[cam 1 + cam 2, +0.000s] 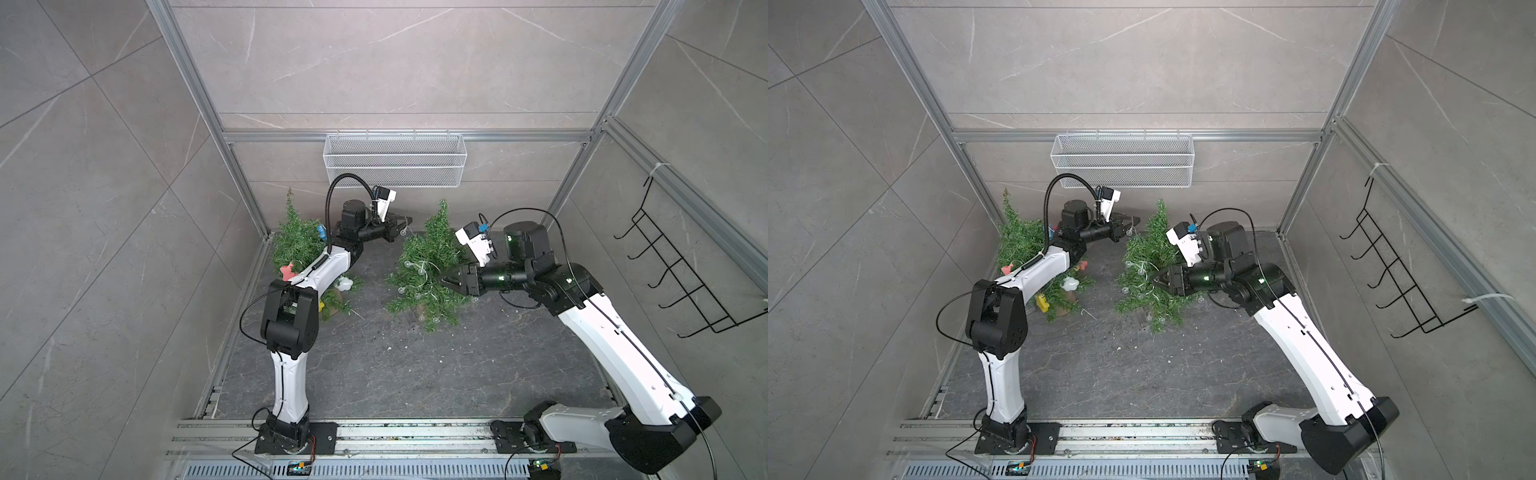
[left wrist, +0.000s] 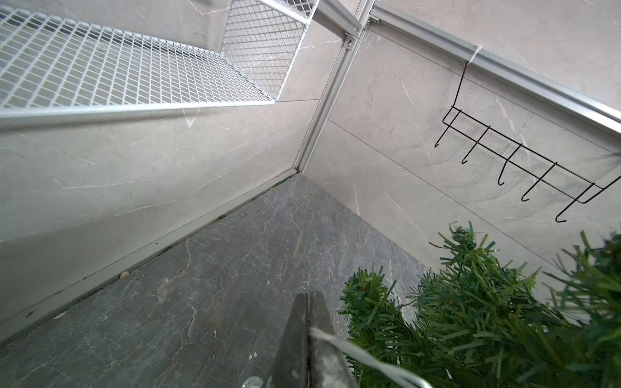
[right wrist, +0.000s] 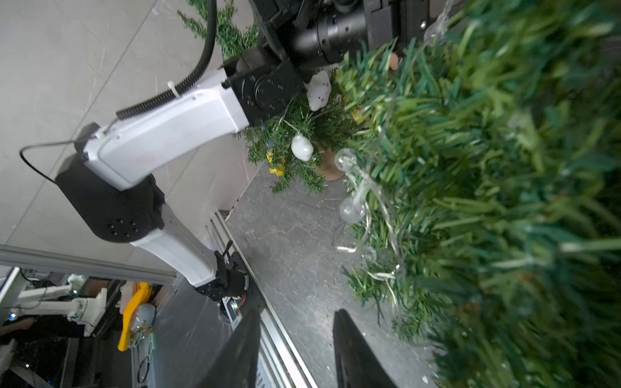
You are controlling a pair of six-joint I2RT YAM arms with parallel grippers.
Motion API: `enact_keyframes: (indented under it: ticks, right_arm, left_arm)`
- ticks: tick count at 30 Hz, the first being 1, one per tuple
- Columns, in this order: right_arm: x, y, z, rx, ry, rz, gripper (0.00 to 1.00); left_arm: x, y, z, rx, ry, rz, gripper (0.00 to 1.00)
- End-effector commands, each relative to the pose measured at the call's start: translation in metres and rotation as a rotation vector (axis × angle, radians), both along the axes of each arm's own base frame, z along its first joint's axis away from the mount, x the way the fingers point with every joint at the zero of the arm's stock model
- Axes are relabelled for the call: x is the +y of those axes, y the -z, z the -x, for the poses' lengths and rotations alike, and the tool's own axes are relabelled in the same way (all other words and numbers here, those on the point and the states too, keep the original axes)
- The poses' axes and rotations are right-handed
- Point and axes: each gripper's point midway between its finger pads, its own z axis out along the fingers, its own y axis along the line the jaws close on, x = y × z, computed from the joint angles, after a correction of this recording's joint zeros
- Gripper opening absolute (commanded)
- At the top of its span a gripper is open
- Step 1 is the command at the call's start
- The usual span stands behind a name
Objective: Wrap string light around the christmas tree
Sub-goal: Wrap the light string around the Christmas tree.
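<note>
The christmas tree (image 1: 430,257) (image 1: 1148,259) stands at the middle back of the dark floor. The string light (image 1: 420,272), a thin pale wire with clear bulbs, lies over its lower branches, and the right wrist view shows bulbs (image 3: 351,208) hanging at the foliage edge. My left gripper (image 1: 405,221) (image 1: 1133,219) hovers behind the tree's left side, shut on the string light's wire (image 2: 356,352), which runs from the closed jaws (image 2: 308,297) into the branches. My right gripper (image 1: 442,281) (image 1: 1156,278) sits at the tree's right flank, open, with nothing between its fingers (image 3: 339,322).
A second small tree (image 1: 297,245) with coloured ornaments stands at the back left, partly behind my left arm. A white mesh basket (image 1: 395,160) hangs on the back wall above the trees. A black hook rack (image 1: 685,274) hangs on the right wall. Small crumbs dot the floor (image 1: 390,365).
</note>
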Motion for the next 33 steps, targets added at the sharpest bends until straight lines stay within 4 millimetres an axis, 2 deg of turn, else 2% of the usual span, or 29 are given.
enact_keyframes:
  ticks: [1,4,7,10,15,22,24,27,29,33]
  right_arm:
    - [-0.006,0.018,0.004,0.0,0.03,0.081,0.33]
    - [-0.007,0.039,0.001,-0.035,0.099,0.162,0.34]
    - [-0.002,0.047,-0.002,-0.112,0.157,0.232,0.36]
    - [-0.002,0.055,-0.017,-0.149,0.264,0.263,0.37]
    - [0.001,0.051,-0.039,-0.176,0.419,0.175,0.39]
    - [0.023,0.054,-0.055,-0.227,0.46,0.165,0.38]
    - [0.025,0.052,-0.059,-0.25,0.478,0.166,0.33]
    - [0.025,0.046,-0.058,-0.274,0.459,0.174,0.17]
    - [0.024,0.036,-0.051,-0.296,0.422,0.175,0.09]
    - [0.028,0.015,-0.035,-0.335,0.306,0.188,0.01]
  left_arm:
    - [0.011,-0.041,0.009,-0.105,-0.014,0.008,0.0]
    - [0.012,-0.041,0.01,-0.102,-0.017,0.007,0.0]
    - [0.013,-0.041,0.011,-0.093,-0.02,0.005,0.0]
    - [0.014,-0.043,0.013,-0.096,-0.02,0.005,0.0]
    - [0.015,-0.043,0.014,-0.095,-0.027,-0.002,0.0]
    - [0.015,-0.039,0.012,-0.084,-0.029,-0.007,0.0]
    - [0.015,-0.04,0.013,-0.086,-0.027,-0.01,0.0]
    - [0.015,-0.042,0.013,-0.092,-0.033,-0.013,0.0]
    - [0.016,-0.04,0.011,-0.093,-0.042,-0.021,0.0]
    - [0.018,-0.036,0.008,-0.093,-0.064,-0.035,0.0]
